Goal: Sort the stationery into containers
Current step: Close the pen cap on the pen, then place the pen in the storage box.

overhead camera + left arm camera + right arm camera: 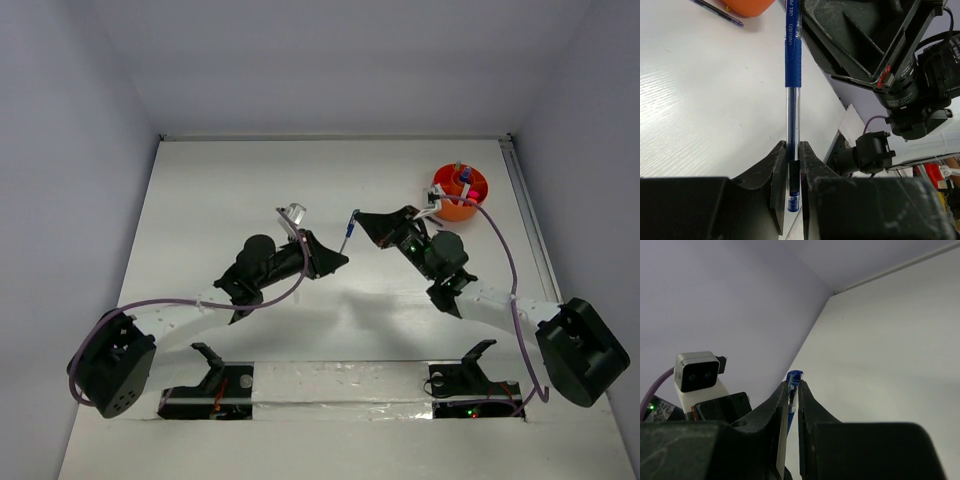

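The blue pen (793,75) — its barrel reads "GEL PEN", with "deli" printed beside it.

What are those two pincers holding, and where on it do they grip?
One blue gel pen, shared between them: the left pincer clamps its clear end, and the right pincer clamps its blue end.

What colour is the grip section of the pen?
Blue; the pen shows best in the left wrist view.
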